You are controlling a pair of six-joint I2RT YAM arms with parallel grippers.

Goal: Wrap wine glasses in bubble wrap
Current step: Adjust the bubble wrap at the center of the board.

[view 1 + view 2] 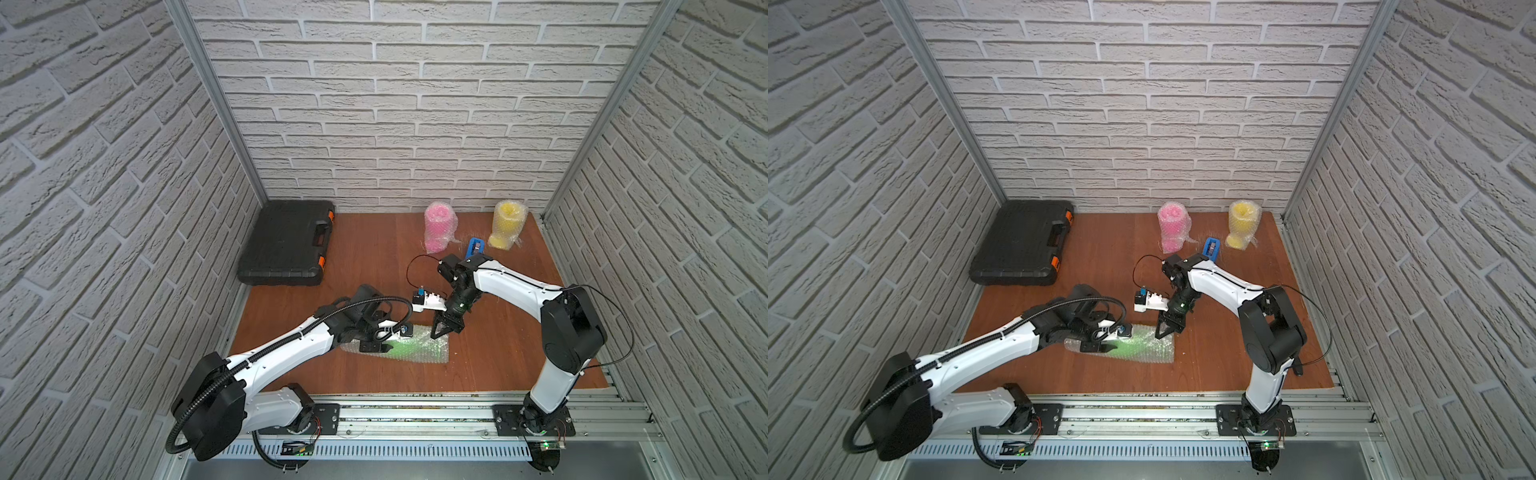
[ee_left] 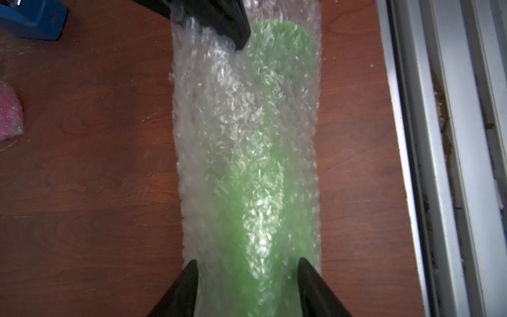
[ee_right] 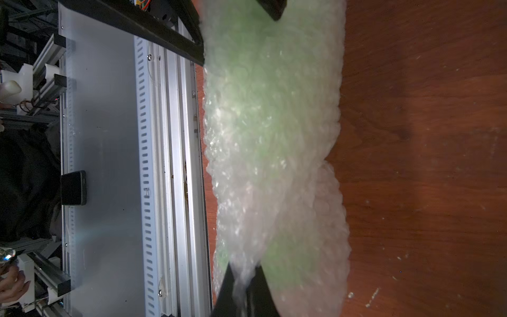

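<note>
Near the front edge of the brown wooden tabletop (image 1: 374, 266), between my two arms, the neon green plastic stemmed goblet (image 1: 409, 347) lies on its side. It is rolled inside a clear, crinkly sheet of bubble wrap (image 1: 434, 355), and both top views show it (image 1: 1127, 348).

My left gripper (image 2: 247, 263) reaches along the roll from one end. Its two black fingers (image 2: 186, 288) stand apart with the wrapped green goblet between them. Each finger lies against the plastic, but whether they are squeezing I cannot tell (my wrist view is blurred there).

My right gripper (image 3: 244, 264) comes down from above onto the roll's rear edge, toward the end away from my left gripper. Its fingers are together, pinching a fold of the bubble wrap, and my wrist view shows the plastic caught between the tips.

At the back of the tabletop, well apart from the roll, the hot pink plastic goblet (image 1: 438, 228) and the neon yellow plastic goblet (image 1: 507, 226) stand (each already inside its own bubble wrap). A blue tape dispenser (image 1: 475, 247) sits between them, a little nearer to me. A black plastic carrying case with orange latches (image 1: 286, 245) lies closed in the back corner on my left.
</note>
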